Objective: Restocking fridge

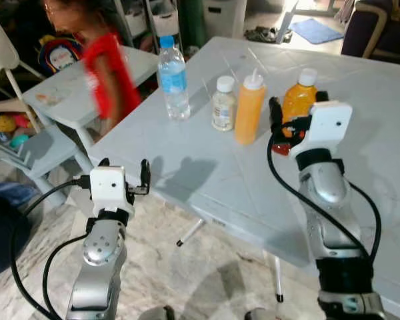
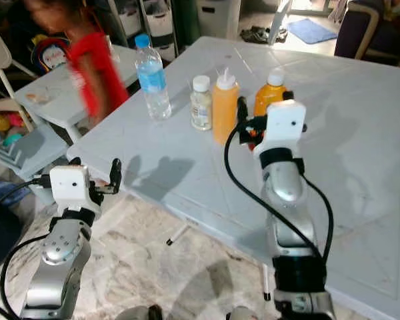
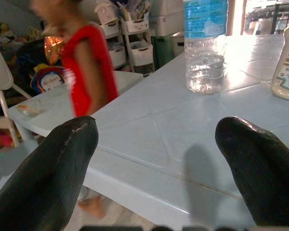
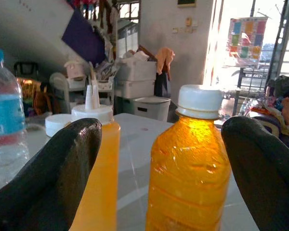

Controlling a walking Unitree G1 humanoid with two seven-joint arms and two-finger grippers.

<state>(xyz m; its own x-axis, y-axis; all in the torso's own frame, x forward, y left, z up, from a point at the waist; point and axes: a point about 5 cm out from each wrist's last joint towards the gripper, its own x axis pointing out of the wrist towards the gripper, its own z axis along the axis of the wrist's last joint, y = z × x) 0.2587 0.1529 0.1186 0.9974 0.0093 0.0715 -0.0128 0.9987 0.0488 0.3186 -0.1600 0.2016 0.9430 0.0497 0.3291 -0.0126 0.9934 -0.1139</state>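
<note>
The orange juice bottle point(image 1: 299, 100) stands upright on the pale worktop point(image 1: 360, 140), just beside a squeeze bottle point(image 1: 249, 108), a small white-capped jar point(image 1: 223, 103) and a water bottle point(image 1: 174, 80) — all in a loose row. The right claw point(image 4: 159, 159) hangs spread wide just before the juice bottle, a finger on either side, not touching. The left claw point(image 1: 125, 175) hovers open off the worktop's near edge, while a blurred person in red point(image 1: 107, 73) stands behind.

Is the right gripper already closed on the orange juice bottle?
No. In the right wrist view the right gripper is open, its black fingers standing apart on either side of the orange juice bottle without touching it.
</note>
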